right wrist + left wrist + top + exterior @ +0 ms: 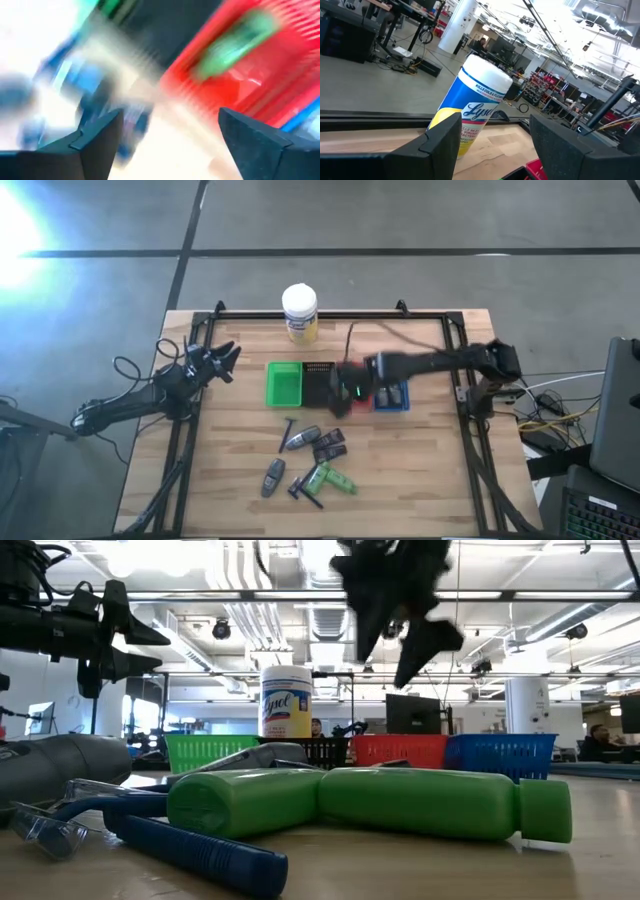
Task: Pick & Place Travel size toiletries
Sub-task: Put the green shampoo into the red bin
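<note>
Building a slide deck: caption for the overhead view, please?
Right gripper open above the baskets; toiletries scattered below, left gripper waiting open at the table's edge.

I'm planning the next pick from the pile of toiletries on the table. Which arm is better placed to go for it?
Probably the right. Its open, empty end effector hangs over the baskets, just beyond the toiletries. The left end effector, also open, waits near the table's left edge, farther from the pile.
</note>
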Motion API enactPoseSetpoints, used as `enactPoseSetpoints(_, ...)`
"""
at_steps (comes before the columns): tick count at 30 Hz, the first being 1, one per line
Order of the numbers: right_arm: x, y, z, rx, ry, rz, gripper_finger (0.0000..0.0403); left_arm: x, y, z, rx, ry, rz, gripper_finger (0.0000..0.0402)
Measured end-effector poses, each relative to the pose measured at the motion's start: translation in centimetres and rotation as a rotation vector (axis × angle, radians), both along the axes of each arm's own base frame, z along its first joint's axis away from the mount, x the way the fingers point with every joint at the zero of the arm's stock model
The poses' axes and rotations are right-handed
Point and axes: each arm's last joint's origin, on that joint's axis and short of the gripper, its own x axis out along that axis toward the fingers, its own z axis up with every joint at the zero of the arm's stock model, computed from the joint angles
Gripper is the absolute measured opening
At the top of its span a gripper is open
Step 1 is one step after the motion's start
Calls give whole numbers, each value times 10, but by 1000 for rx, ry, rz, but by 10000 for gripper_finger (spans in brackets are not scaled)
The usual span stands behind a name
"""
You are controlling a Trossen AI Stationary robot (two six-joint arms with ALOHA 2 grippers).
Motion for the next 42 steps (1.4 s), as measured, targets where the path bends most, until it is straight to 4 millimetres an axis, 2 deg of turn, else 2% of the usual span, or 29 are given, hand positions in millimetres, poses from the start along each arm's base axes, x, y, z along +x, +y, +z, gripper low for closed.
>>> enactPoseSetpoints(4,-4,71,-6,18,-30,231,340,0,0,0,-1,2,0,239)
enactPoseSetpoints(7,-4,115,-20,29,-56,311,343,0,0,0,-1,5,0,239)
enactPoseSetpoints(11,-4,151,-44,-1,-6,298,340,1,0,-1,-2,9,0,239)
enactPoseSetpoints(17,16,188,-79,-45,46,347,334,1,0,-1,-3,13,0,239)
enactPoseSetpoints(21,27,199,-97,-138,173,288,336,1,0,-1,-3,14,0,239)
enactPoseSetpoints(25,33,198,-100,-263,258,207,338,1,0,-1,-3,14,0,239)
enactPoseSetpoints(30,49,206,-111,-200,211,278,316,1,0,-1,-3,14,0,239)
enactPoseSetpoints(36,51,207,-119,-164,224,308,246,1,0,-1,-3,13,-1,239)
enactPoseSetpoints(42,40,200,-108,-163,257,350,142,1,0,-1,-3,12,0,239)
